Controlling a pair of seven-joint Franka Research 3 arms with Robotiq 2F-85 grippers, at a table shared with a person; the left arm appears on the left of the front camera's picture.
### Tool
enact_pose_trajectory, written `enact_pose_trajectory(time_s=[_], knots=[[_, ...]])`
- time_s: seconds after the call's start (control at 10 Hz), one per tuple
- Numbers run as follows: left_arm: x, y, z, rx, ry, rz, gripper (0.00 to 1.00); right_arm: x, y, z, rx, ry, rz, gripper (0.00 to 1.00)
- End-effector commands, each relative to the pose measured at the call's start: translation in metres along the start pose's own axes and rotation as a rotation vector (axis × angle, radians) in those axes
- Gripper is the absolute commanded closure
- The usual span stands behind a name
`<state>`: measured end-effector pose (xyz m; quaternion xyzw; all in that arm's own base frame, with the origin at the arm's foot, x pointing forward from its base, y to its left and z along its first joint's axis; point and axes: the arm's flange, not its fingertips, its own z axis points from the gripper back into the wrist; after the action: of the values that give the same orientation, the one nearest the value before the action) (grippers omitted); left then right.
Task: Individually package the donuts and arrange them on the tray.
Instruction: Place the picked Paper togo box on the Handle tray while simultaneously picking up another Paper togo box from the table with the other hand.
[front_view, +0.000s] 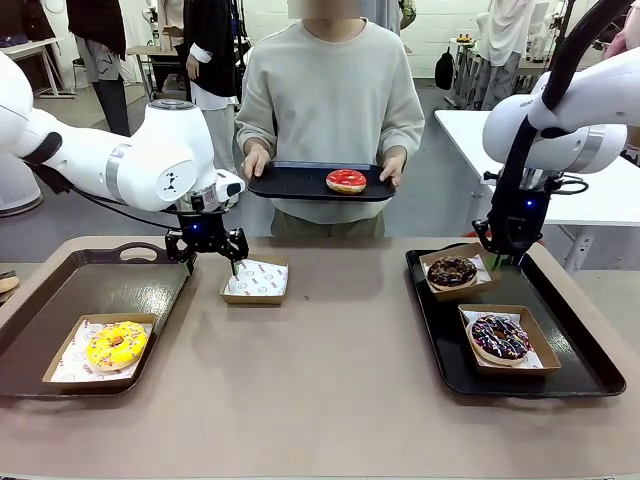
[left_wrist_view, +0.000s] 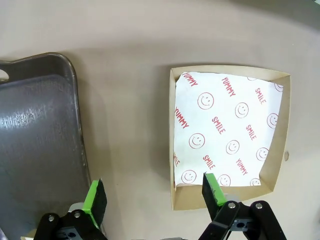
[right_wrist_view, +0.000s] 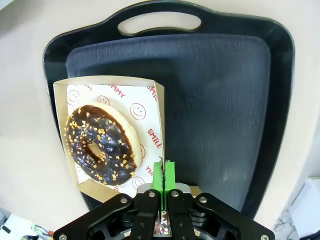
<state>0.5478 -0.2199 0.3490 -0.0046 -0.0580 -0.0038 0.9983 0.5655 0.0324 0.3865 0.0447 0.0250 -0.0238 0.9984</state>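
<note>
My left tool (front_view: 210, 260) hangs open over the paper-lined box (front_view: 256, 280) on the desk, my right tool (right_wrist_view: 163, 172) sits closed beside the boxed chocolate donut (right_wrist_view: 100, 145), and I see the red donut (front_view: 346, 180) on the tray (front_view: 290, 183) the person holds

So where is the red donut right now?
Front view: the glossy red-iced ring donut lies on the black tray that the person holds beyond the table's far edge, near the middle.

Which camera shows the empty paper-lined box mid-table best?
The left wrist view: the empty box lies nearly whole from above, its lining print readable. The front view shows it small and foreshortened, beside the open left gripper.
</note>
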Motion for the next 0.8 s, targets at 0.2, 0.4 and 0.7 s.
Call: enact_pose_trajectory(time_s=[0.2, 0.4, 0.7], knots=[[0.019, -0.01, -0.009, -0.005, 0.043, -0.011, 0.0, 0.016, 0.001, -0.005, -0.031, 0.002, -0.002, 0.99], [0.025, -0.013, -0.014, -0.004, 0.049, -0.002, 0.0, 0.021, 0.0, -0.01, -0.028, 0.01, -0.002, 0.99], [0.032, -0.015, -0.02, -0.007, 0.051, 0.012, 0.0, 0.023, -0.003, -0.016, -0.022, 0.016, -0.004, 0.99]])
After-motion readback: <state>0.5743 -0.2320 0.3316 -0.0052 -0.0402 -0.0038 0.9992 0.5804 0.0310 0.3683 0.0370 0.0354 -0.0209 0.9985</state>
